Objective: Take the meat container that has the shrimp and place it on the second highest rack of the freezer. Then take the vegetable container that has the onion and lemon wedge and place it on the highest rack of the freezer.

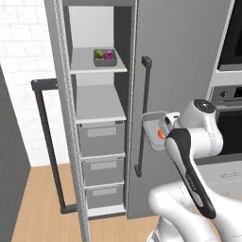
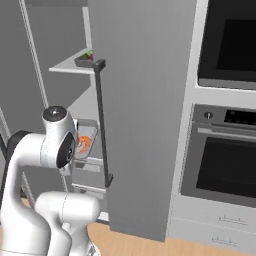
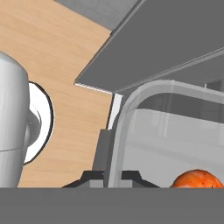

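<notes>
Tall grey freezer (image 1: 189,71) with one door swung open, pale shelves inside. High up on a pale shelf (image 1: 97,66) – small grey tray (image 1: 105,57) with the purple onion ball (image 1: 108,56) and green lemon wedge (image 1: 99,54). Lower down, out in front of the closed door, clear see-through meat container (image 1: 152,126) with the little orange shrimp (image 3: 197,178), held up in the air. Gripper (image 3: 114,176) clamped on its thin rim, one finger each side. Probably light, stiff, a bit slippery – best held by the rim and kept level.
</notes>
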Available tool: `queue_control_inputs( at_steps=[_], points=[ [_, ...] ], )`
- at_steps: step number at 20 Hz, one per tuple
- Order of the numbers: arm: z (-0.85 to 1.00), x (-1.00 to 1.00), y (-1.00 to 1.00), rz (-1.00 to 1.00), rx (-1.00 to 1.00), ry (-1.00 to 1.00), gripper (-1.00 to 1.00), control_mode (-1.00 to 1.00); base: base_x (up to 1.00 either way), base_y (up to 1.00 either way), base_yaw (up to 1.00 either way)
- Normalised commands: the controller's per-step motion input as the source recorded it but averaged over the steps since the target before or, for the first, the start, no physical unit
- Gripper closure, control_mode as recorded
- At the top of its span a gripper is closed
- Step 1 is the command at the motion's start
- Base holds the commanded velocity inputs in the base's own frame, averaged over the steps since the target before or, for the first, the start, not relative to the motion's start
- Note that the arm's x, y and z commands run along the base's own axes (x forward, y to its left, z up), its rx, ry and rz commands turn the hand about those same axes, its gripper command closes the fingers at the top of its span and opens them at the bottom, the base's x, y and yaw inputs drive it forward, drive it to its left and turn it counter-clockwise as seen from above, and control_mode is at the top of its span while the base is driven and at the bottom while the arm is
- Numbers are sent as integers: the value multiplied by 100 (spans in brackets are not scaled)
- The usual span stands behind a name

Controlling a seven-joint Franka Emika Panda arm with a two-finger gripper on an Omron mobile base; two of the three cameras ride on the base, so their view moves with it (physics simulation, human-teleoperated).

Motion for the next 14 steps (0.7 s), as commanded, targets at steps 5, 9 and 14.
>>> queue_control_inputs(
  at_steps=[5, 9, 14],
  points=[
    [0, 0, 0, 0, 0, 0, 100, 100, 17, 22, 5],
    [0, 0, 0, 0, 0, 0, 100, 100, 42, 58, 0],
    [0, 0, 0, 0, 0, 0, 100, 100, 44, 38, 0]
  ],
)
